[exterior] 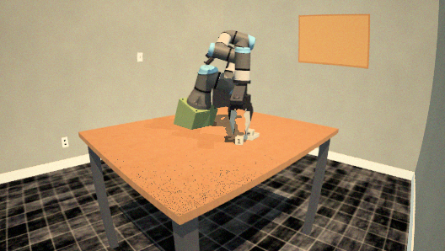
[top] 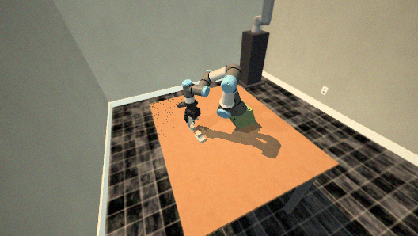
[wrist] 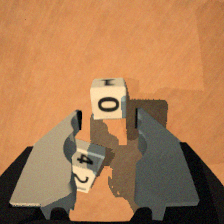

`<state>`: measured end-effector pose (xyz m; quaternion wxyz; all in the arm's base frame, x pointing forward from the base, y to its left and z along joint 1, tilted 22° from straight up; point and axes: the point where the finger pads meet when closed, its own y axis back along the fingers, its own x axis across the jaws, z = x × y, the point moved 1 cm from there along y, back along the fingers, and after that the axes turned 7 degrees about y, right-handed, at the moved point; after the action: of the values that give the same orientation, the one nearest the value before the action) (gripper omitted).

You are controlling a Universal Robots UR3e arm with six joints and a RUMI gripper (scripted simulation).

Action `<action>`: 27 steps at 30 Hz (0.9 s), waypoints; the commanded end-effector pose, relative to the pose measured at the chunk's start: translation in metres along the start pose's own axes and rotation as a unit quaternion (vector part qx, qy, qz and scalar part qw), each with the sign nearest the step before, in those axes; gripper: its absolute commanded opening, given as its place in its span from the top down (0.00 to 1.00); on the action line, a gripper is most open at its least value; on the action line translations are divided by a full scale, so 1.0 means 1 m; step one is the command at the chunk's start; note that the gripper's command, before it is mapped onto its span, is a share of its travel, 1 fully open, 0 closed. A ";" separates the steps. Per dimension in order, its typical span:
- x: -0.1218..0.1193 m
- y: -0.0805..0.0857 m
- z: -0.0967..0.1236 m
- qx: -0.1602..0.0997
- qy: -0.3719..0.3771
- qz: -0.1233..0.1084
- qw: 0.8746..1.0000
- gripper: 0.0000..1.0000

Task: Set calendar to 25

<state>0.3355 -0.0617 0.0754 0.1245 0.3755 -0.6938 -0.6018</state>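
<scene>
1. White cube, loose on the surface, outside the tray. The wrist view shows a 0 turned sideways on it and part of another mark on the neighbouring face; the exterior view shows a 1.
2. The second cube shows a 4 and a 2 in the wrist view, at seven o'clock from the gap between the fingertips and partly hidden by a finger. It is at the tray; whether it sits flat, I cannot tell.
3. The pale tray lies at about two o'clock from the loose cube in the exterior view. The month's name is too small to read.
4. The pincer points down, fingertips apart with nothing clamped; in the wrist view the loose cube lies at twelve o'clock from their gap.
5. The UR3e arm bends over from its green base block.
6. Farther out, a dark pedestal stands on the floor at one o'clock from the arm in the top view.
</scene>
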 end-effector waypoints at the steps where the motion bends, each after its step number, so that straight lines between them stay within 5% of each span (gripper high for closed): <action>1: 0.000 0.001 -0.001 0.001 0.000 0.000 1.000 0.71; 27: 0.000 -0.009 -0.001 0.001 0.000 0.000 1.000 0.71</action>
<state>0.3373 -0.0616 0.0709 0.1245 0.3756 -0.6937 -0.6018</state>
